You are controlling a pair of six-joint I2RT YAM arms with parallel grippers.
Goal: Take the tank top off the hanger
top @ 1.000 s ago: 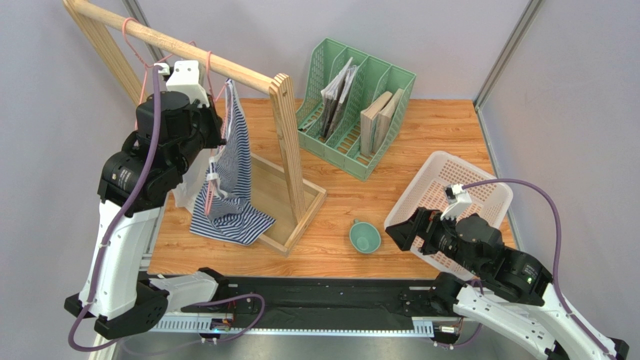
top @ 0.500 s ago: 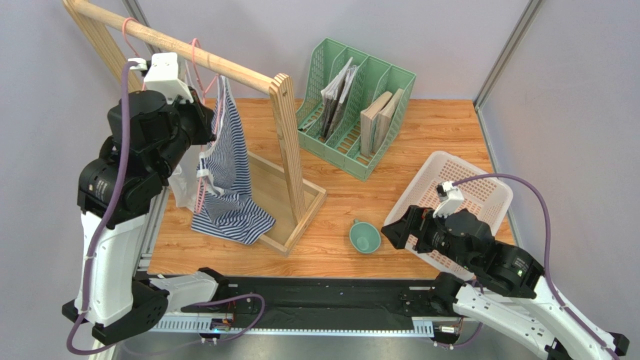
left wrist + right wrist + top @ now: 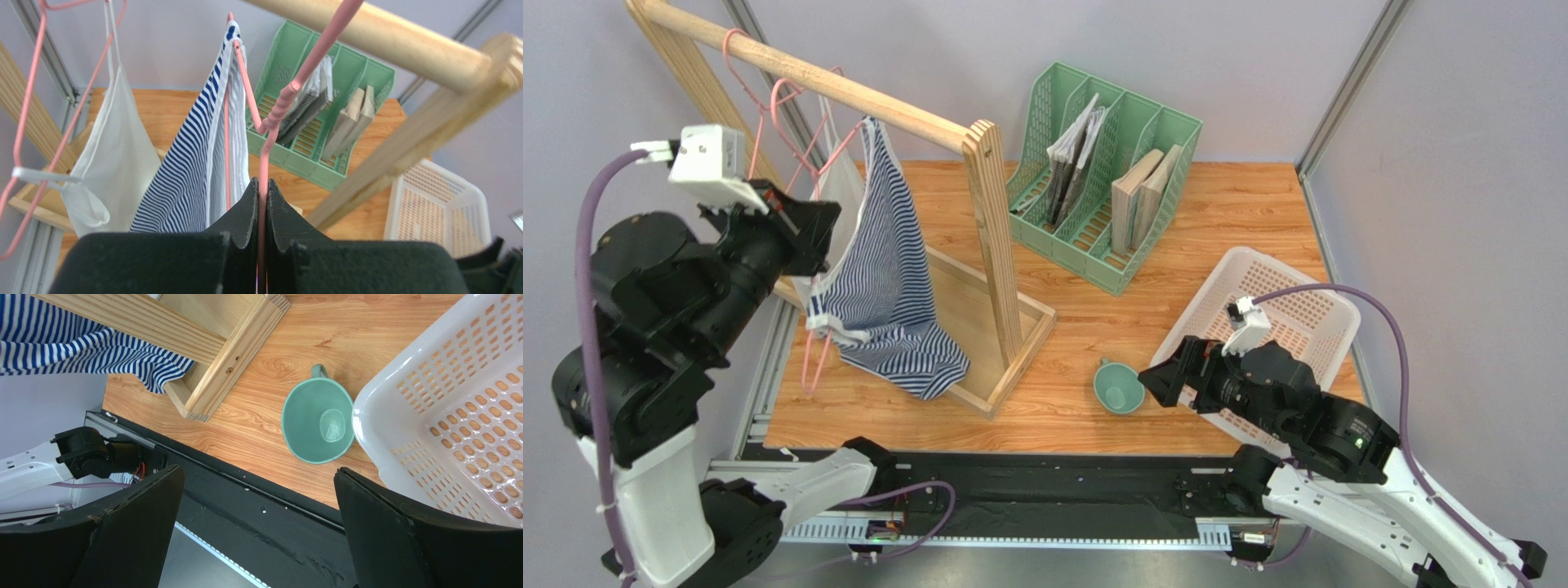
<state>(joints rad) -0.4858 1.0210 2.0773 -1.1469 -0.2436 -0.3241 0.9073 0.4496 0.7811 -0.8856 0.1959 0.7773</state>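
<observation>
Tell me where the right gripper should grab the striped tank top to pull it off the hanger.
Probably the bunched lower hem, hanging down by the rack base, nearest the open right gripper. Come in low from the right, in front of the upright post. The left gripper clamps the pink hanger, so pulling toward the ends of its arms should free the straps.

Top camera looks down overall; left wrist faces outward, right wrist downward, both catching the basket (image 3: 433, 205).
</observation>
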